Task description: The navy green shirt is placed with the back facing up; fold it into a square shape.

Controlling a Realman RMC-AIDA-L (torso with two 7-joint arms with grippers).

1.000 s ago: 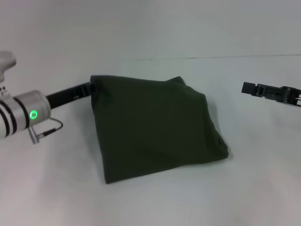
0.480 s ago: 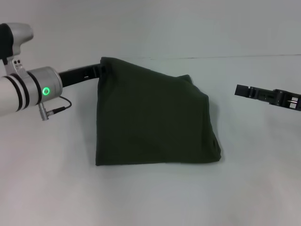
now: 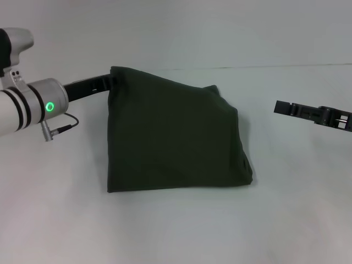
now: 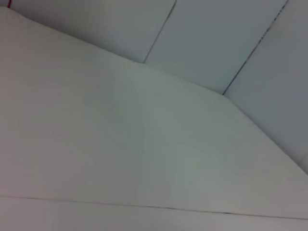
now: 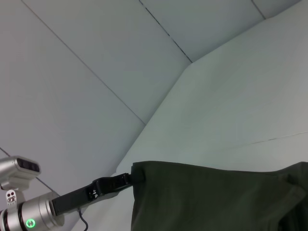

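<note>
The left tool (image 3: 108, 82) grips the upper left corner of the navy green shirt (image 3: 173, 140), holding it raised so the cloth hangs in a slope down to the bench (image 3: 176, 231); the right tool (image 3: 281, 106) hovers well apart at 3 o'clock of the shirt, holding nothing, and whether its jaws stand parted cannot be told. To finish this fold well, the raised corner should probably be carried across and lowered flat, edges aligned with the layer beneath, then released only once the cloth rests on the bench. The shirt lies mid-bench, already folded into a compact, roughly four-sided bundle: dark olive, matte, plain, with a bunched lower right corner at 4 o'clock.
</note>
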